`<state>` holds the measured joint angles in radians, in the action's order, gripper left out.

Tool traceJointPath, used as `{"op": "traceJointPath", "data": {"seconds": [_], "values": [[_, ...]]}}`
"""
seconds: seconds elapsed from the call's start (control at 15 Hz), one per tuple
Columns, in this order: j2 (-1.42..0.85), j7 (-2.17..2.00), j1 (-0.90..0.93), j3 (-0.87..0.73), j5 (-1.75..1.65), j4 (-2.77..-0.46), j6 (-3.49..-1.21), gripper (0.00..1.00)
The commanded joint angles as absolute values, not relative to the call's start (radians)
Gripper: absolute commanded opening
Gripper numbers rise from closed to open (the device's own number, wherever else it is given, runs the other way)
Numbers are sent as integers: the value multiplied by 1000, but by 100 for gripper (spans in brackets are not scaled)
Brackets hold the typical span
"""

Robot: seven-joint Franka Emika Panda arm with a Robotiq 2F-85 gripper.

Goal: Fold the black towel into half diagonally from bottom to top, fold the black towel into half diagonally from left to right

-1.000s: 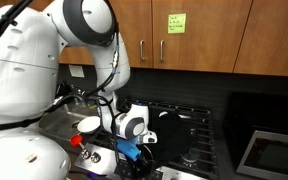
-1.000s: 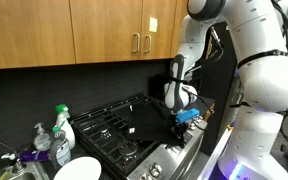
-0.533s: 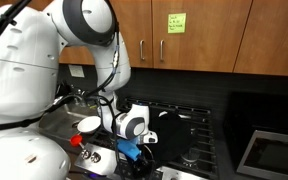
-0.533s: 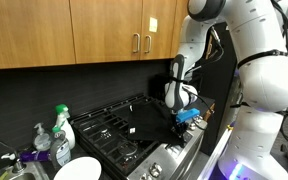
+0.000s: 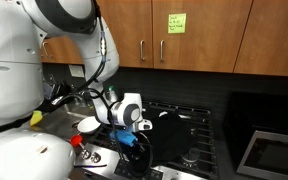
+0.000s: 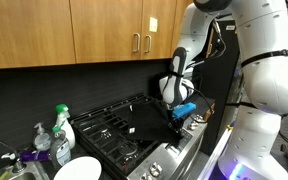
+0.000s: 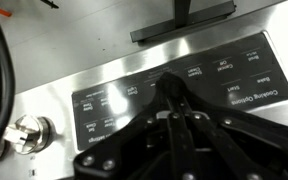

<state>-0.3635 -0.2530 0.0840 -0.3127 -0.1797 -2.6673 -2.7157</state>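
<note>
The arm has risen slightly, and the end effector (image 6: 174, 118) now sits tilted above the front edge of the worktop (image 6: 109, 125) rather than square to it. In the wrist view its fingers (image 7: 174, 96) meet at the tips – pressed together – and black cloth shows between them. The black towel (image 6: 142, 126) is held by a corner, the rest draped over the grates just behind the end effector, on the side away from the robot.

The risk, as I judge it, is a miss: black cloth on black grates is hard to read, and the fingertips hover over the control panel (image 7: 199, 85), so a descent here could strike the panel or the knob (image 7: 24, 131) beside it. A lifted corner could also snag on a grate – spoiling the diagonal.

Counted: one towel, one end effector, one knob in the wrist view, three bottles (image 6: 62, 126) beside the stove by the sink, one yellow note (image 5: 176, 22) high above.
</note>
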Motion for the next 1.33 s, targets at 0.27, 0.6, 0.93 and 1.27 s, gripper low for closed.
{"op": "traceJointPath", "data": {"seconds": [0.27,0.6,0.93,1.27], "values": [[-149,-445,126,-318,-383,-2688,-2565,1],[-83,-482,81,-252,-400,-2675,-2578,1],[-21,-518,48,-188,-420,-2665,-2583,1],[45,-590,22,-124,-479,-2666,-2590,1]]}}
